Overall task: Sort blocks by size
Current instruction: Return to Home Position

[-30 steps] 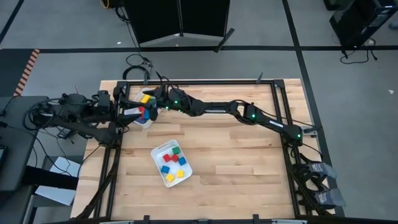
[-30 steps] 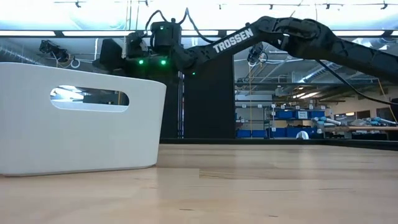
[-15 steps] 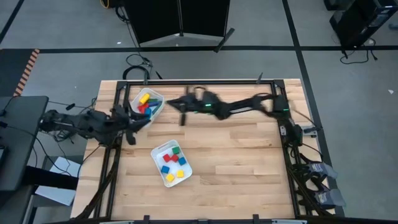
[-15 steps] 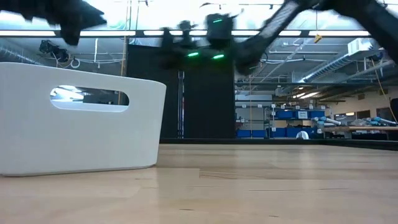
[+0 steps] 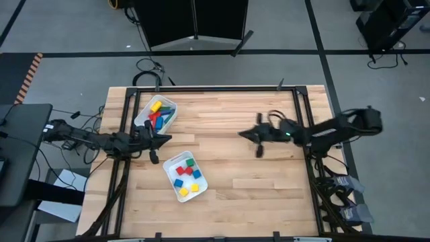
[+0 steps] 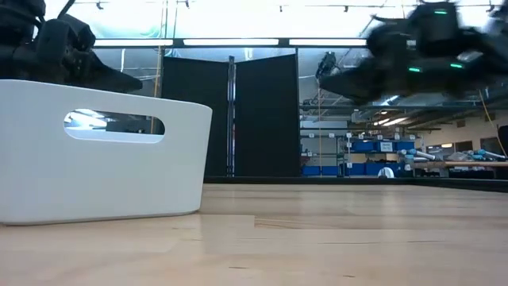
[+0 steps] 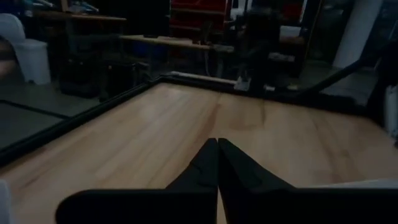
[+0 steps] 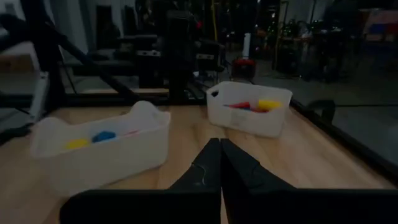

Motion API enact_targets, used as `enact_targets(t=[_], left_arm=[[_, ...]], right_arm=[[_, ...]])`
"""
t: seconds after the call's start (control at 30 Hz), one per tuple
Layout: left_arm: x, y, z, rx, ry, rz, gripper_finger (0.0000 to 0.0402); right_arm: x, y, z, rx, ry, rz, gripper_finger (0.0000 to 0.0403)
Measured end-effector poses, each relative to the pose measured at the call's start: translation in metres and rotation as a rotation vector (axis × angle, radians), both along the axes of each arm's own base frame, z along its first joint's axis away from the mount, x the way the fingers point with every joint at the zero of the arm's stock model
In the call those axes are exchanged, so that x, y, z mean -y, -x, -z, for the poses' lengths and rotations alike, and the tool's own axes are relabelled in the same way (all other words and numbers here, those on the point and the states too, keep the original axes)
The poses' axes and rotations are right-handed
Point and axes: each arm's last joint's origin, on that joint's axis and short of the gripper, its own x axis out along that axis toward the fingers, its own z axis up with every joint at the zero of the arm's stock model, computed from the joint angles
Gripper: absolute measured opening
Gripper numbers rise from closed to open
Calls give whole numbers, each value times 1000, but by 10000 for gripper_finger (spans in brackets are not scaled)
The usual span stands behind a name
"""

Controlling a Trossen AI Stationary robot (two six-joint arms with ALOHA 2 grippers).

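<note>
Left gripper (image 7: 216, 144) & right gripper (image 8: 219, 143) both fully closed, empty.

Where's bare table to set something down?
Bare wood from the bottom bin to the table's right edge, and between the top bin and the right hand. Crowded at left: both bins with the left hand between.

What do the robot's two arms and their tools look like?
Both are dark, nearly black, slim and jointed. Thin black cables loop along the left arm and the right arm, and the right arm carries small green lights. The left tool and the right tool each have two dark, wedge-shaped fingers that narrow to a point.
</note>
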Motion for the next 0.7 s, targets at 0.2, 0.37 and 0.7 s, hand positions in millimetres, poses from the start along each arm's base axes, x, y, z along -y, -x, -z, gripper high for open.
enact_targets(t=[0.2,0.37,0.7], left_arm=[[0,1,-2,7,-59,-8,5],[-1,2,-5,28,-68,-7,5],[-3,16,-7,66,-104,15,5]], right_arm=[[-13,63,23,46,-67,46,5],[-17,72,26,-39,-47,53,5],[-23,103,19,-97,-38,84,4]])
